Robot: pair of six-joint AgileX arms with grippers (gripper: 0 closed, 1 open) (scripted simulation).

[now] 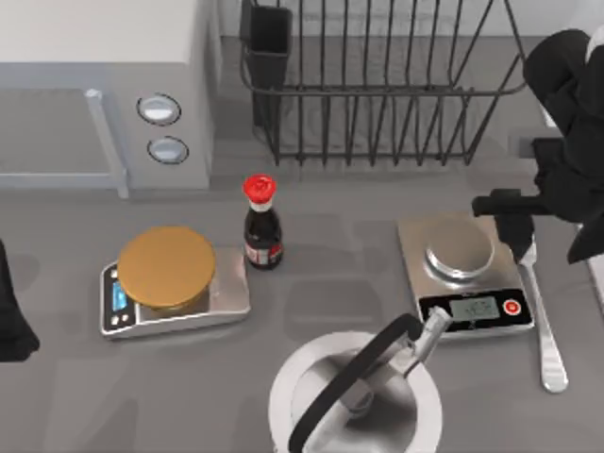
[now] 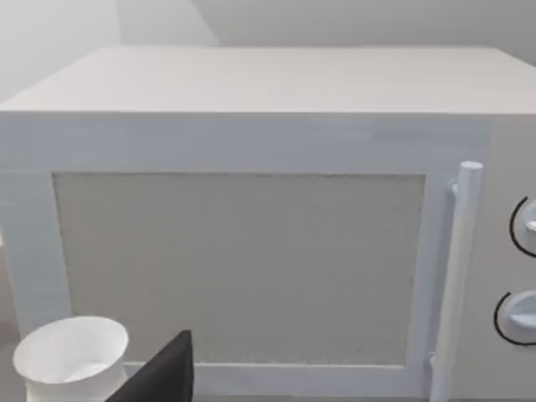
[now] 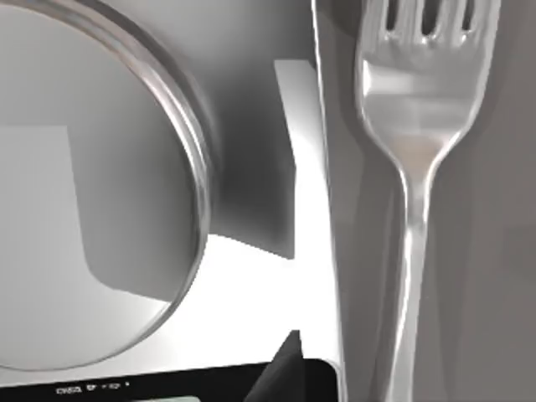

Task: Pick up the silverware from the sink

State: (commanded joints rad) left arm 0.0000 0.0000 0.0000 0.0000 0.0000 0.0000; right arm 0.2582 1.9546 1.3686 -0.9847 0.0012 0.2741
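Grey counter (image 1: pixel 340 283) carries everything, seen from above. Far left: white microwave (image 1: pixel 104 85). Far centre to right: black wire dish rack (image 1: pixel 377 85). Centre: soy sauce bottle (image 1: pixel 262 226), with a scale holding a tan disc (image 1: pixel 170 274) to its left. Near centre: round kettle with black handle (image 1: pixel 354 396). Right: steel scale (image 1: pixel 467 274). A strip of pale rim at the right edge, (image 1: pixel 597 283), is probably the sink; too little of it is visible to be sure.

Silverware (image 1: pixel 545 321): a fork, per the right wrist view (image 3: pixel 414 134). It lies flat on the counter just beside the steel scale's right edge (image 3: pixel 322 167), not in any basin I can see. Its long axis runs far to near, tines at the far end, rounded handle end near.

Right gripper (image 1: pixel 521 226) sits directly over the tine end, at the scale's far right corner. Cannot tell whether its fingers are spread or closed; from above it reads as one dark mass.

Left arm (image 1: pixel 11 311) is parked at the left edge, well apart from the fork, facing the microwave door (image 2: pixel 243 268).

Judgement: the right arm is far nearer. The grasp should close across the fork's width, perpendicular to its far-near axis, and the scale edge crowds the left finger.
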